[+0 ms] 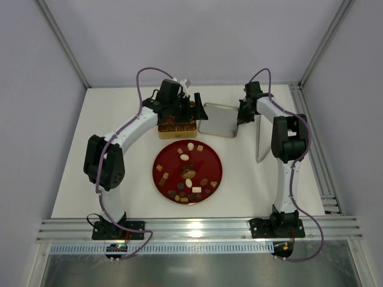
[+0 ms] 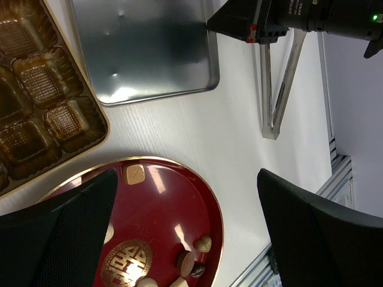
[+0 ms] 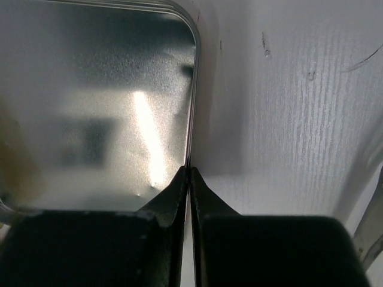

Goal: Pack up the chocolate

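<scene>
On the white counter (image 1: 251, 179) the chocolate (image 1: 185, 157) is left on the red plate (image 1: 206, 164), the left gripper (image 2: 185, 197) is held apart near the gold box (image 2: 36, 119), seemingly for picking, and the right gripper (image 3: 189, 173) is clamped on the silver lid (image 1: 216, 119).

Red plate (image 1: 209, 164), gold gridded box (image 1: 177, 131), silver lid (image 1: 218, 122), brown and cream chocolate (image 1: 185, 157)

The white bench (image 1: 251, 185) is carrying a red plate (image 1: 210, 162) near its middle. A gold box (image 1: 178, 130) is sitting at the plate's twelve o'clock, a silver lid (image 1: 218, 122) at one o'clock, and metal tongs (image 1: 262, 149) at two o'clock.
</scene>
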`<state>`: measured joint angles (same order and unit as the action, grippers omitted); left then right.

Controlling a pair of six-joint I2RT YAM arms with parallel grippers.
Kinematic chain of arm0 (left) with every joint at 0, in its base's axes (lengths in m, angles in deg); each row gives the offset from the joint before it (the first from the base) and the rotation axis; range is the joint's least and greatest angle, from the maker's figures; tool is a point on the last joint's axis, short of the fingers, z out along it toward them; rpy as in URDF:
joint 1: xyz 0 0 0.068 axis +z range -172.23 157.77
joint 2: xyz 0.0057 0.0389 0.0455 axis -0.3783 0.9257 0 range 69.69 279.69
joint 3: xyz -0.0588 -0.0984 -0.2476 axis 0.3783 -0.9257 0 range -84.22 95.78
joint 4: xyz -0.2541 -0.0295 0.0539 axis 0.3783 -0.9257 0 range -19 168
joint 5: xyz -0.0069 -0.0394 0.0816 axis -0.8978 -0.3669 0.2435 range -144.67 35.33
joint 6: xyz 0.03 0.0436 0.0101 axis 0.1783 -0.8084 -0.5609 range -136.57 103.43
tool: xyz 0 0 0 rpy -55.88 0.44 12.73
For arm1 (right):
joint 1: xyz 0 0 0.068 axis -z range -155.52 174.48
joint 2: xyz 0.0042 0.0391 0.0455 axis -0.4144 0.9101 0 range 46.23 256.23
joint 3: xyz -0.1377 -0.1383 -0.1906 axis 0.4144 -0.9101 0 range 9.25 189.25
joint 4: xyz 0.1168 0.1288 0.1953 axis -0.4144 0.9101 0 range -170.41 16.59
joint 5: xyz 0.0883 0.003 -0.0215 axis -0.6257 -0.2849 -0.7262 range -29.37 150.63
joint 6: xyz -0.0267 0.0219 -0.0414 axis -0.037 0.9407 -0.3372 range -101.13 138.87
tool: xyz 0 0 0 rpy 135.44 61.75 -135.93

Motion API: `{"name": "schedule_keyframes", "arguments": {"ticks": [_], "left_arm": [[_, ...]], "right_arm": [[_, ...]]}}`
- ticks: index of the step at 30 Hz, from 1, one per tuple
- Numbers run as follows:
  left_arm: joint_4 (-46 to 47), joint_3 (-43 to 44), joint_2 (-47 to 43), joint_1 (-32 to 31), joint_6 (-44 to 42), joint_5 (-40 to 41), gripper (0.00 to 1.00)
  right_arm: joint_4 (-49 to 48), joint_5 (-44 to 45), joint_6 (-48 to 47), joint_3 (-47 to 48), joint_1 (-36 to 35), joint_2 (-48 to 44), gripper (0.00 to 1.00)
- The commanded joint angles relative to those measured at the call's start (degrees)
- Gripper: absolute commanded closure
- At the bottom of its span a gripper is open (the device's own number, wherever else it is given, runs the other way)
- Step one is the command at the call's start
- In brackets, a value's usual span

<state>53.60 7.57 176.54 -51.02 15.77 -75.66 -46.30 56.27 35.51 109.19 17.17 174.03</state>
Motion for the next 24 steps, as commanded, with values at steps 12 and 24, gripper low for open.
{"name": "schedule_keyframes", "arguments": {"ticks": [12, 24], "left_arm": [[1.7, 7.1, 5.3, 0.1, 0.2, -2.5, 0.05], [-0.2, 11.6, 9.1, 0.5, 0.1, -3.1, 0.05]], "right_arm": [[-2.5, -9.3, 1.2, -4.2, 5.2, -10.5, 0.96], [-4.8, -14.8, 3.1, -9.7, 8.4, -17.1, 0.96]]}}
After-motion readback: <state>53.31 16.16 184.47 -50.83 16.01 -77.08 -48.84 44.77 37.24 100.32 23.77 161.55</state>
